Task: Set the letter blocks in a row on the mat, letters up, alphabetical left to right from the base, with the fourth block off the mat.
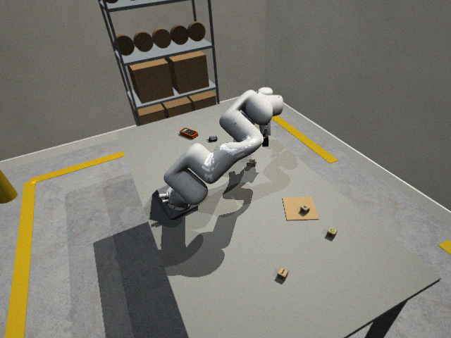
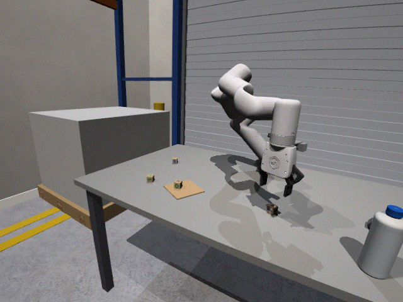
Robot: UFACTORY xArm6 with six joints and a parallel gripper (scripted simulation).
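A tan mat (image 1: 299, 208) (image 2: 184, 189) lies on the grey table. One block (image 1: 304, 209) (image 2: 177, 184) sits on the mat. A block with a green mark (image 1: 331, 232) (image 2: 150, 177) lies just off the mat. Another block (image 1: 282, 272) (image 2: 175, 160) lies further from it. The fourth block (image 1: 251, 163) (image 2: 272, 209) lies in the arm's shadow, far from the mat. My gripper (image 2: 277, 186) (image 1: 265, 139) is open and empty, pointing down, a little above and behind this fourth block.
A white bottle with a blue cap (image 2: 383, 242) stands at the table's right end. An orange device (image 1: 188, 133) and a small dark object (image 1: 212, 138) lie on the table, at its end near the shelf. A large grey box (image 2: 97, 136) stands beside the table.
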